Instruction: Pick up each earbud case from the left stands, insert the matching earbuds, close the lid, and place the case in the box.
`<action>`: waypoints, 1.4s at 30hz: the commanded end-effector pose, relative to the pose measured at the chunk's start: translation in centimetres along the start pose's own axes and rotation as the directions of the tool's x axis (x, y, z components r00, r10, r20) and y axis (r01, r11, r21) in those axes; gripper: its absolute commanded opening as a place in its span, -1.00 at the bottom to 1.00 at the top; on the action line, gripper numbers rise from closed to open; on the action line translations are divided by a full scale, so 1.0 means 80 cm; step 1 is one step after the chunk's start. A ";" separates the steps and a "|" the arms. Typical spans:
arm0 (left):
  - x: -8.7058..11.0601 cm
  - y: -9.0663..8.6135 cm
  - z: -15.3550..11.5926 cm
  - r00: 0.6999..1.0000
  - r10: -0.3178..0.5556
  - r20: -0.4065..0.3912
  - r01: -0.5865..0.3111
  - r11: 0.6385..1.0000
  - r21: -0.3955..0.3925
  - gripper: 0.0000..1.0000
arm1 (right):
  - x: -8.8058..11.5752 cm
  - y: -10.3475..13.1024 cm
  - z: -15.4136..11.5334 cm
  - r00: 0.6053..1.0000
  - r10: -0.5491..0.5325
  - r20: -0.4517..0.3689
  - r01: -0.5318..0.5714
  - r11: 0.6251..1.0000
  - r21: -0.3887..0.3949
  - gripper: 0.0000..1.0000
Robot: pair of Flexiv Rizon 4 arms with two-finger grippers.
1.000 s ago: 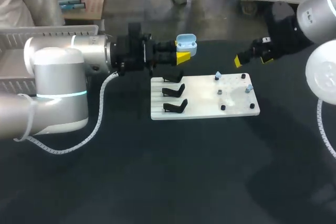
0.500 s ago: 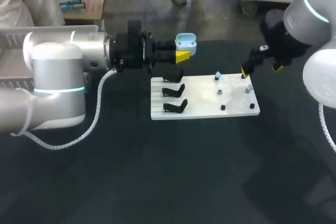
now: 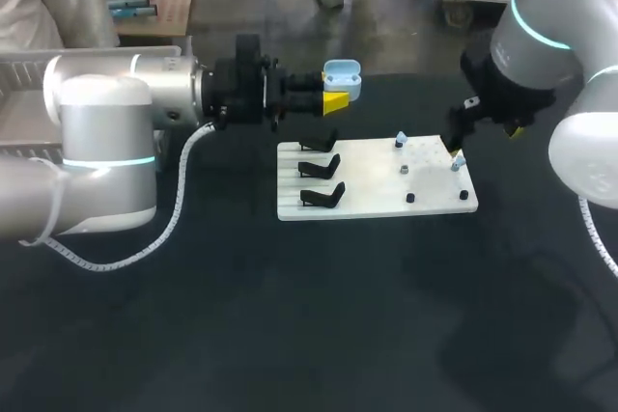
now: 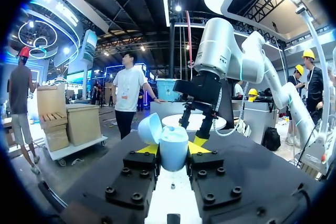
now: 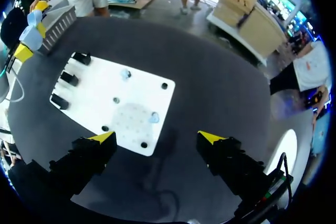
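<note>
Head view: the left claw is closed on the pale blue case and holds it in the air just beyond the far left corner of the white board, with the lid up. Three black stands on the board's left side are bare. Two earbuds sit on its right side among small black pegs. The right claw hangs over that end, near the earbud by the edge.

Left wrist view: both yellow tips press the case from two sides, low on its body, and the lid is hinged open to its left. The shell looks smooth, rounded and light, so probably slippery. This low hold, clear of hinge and lid, seems the safe one.

Right wrist view: the right claw stands wide and holds nothing, above the dark tabletop at the board's edge. One earbud lies just ahead, between the fingers. The earbuds are tiny, glossy and probably easy to flick away, so a gentle pinch across the body looks best.

Change: within the last second the right arm has moved slightly lower and closer to the earbud by the board's edge. The left arm and case have kept their place.
</note>
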State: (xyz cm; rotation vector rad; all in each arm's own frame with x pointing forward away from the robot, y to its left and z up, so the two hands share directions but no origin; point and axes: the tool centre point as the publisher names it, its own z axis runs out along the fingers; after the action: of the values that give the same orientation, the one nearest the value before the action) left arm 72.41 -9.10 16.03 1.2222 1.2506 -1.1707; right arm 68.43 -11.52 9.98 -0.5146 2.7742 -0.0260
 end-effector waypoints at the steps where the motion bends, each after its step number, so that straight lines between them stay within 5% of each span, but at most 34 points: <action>1: 0.000 0.001 0.001 1.000 0.001 0.002 -0.001 1.000 0.001 -1.00 | 0.002 0.003 0.000 1.000 0.002 0.005 -0.002 0.999 0.045 1.00; 20: 0.000 0.001 0.001 1.000 0.001 0.002 -0.001 1.000 0.001 -1.00 | 0.006 0.025 0.036 0.992 -0.091 -0.086 0.093 0.995 0.019 1.00; 37: 0.000 0.001 0.001 1.000 0.001 0.002 -0.001 1.000 0.001 -1.00 | 0.005 0.015 0.077 0.992 -0.073 -0.107 0.073 0.997 -0.003 1.00; 42: 0.000 0.001 0.001 1.000 0.001 0.002 -0.001 1.000 0.001 -1.00 | 0.002 0.011 0.077 0.992 -0.068 -0.108 0.068 0.998 -0.010 0.69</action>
State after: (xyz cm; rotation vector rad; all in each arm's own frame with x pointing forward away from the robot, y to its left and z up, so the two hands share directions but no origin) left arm 72.45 -9.15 16.05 1.2231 1.2511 -1.1712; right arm 69.68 -10.43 3.91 -0.6244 2.8566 -0.0664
